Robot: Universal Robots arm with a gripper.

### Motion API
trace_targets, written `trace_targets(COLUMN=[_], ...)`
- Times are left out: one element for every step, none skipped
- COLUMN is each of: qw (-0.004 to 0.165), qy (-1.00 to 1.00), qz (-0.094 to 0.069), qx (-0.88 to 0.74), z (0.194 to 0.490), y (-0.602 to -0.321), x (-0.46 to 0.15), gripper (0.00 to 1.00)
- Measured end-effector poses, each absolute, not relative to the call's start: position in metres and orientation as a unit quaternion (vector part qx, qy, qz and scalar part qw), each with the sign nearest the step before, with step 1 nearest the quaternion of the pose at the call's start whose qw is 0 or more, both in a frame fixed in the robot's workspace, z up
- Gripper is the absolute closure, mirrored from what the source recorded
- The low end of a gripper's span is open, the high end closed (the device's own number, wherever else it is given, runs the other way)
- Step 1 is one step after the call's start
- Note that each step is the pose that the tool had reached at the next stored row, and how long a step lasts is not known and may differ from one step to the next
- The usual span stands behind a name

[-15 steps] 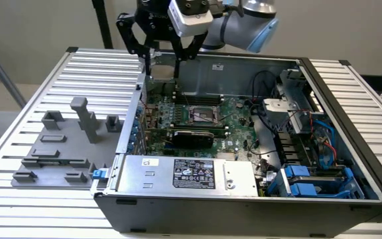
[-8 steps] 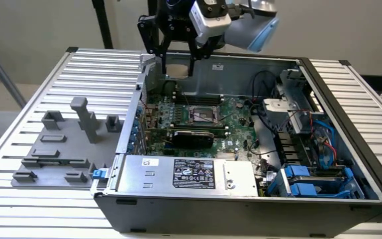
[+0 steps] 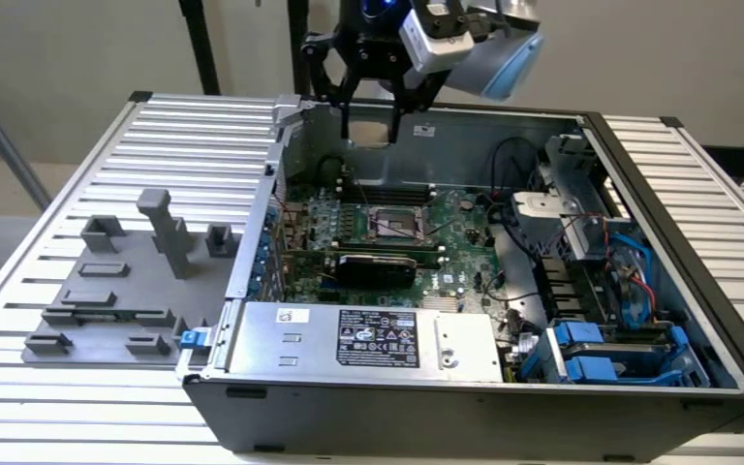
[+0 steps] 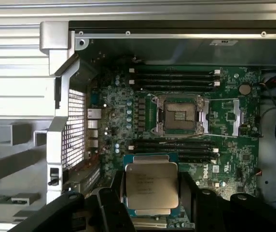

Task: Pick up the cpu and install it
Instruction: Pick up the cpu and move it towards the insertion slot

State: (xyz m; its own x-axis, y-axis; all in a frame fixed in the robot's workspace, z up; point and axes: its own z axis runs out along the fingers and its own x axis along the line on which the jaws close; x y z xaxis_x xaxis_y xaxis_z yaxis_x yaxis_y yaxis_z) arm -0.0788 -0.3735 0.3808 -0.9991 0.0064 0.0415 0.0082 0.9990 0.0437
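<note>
The cpu (image 4: pixel 151 189), a flat square chip with a silvery top, is clamped between my gripper's two black fingers (image 4: pixel 110 205) in the wrist view. My gripper (image 3: pixel 372 121) hangs above the rear part of the open computer case (image 3: pixel 682 281), shut on the cpu (image 4: pixel 151 189). Below lies the green motherboard (image 3: pixel 346 218). Its open socket (image 4: pixel 179 114) has a metal frame and stands between two banks of memory slots (image 4: pixel 174 77). From the exterior view, the socket (image 3: pixel 391 225) is lower and nearer the camera than the gripper. The chip is held level, well above the board.
Grey plastic fixture blocks (image 3: pixel 127 281) stand on the ribbed table at the exterior view's left. In the case are a power supply (image 3: pixel 359 339) at the front, blue drive caddies (image 3: pixel 604 354) at the right, cables (image 3: pixel 527 232), and a perforated rear wall (image 4: pixel 73 130).
</note>
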Motion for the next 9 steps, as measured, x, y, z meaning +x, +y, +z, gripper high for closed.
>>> trace_targets(qw=[0.021, 0.021, 0.021, 0.021, 0.021, 0.021, 0.021, 0.021, 0.021], qy=[-1.000, -1.000, -1.000, -1.000, -1.000, -1.000, -1.000, -1.000, -1.000], qz=[-0.022, -0.022, -0.022, -0.022, -0.022, -0.022, -0.022, -0.022, -0.022], qx=[-0.004, -0.004, -0.004, -0.004, -0.004, -0.004, -0.004, -0.004, -0.004], z=[0.379, 0.378, 0.376, 0.374, 0.373, 0.371, 0.370, 0.368, 0.367], y=[-0.370, -0.366, -0.363, -0.360, -0.356, -0.353, -0.350, -0.347, -0.345], x=[-0.076, -0.073, -0.070, -0.067, -0.064, -0.061, -0.059, -0.056, -0.054], gripper=[0.45, 0.45, 0.45, 0.45, 0.45, 0.45, 0.45, 0.45, 0.45])
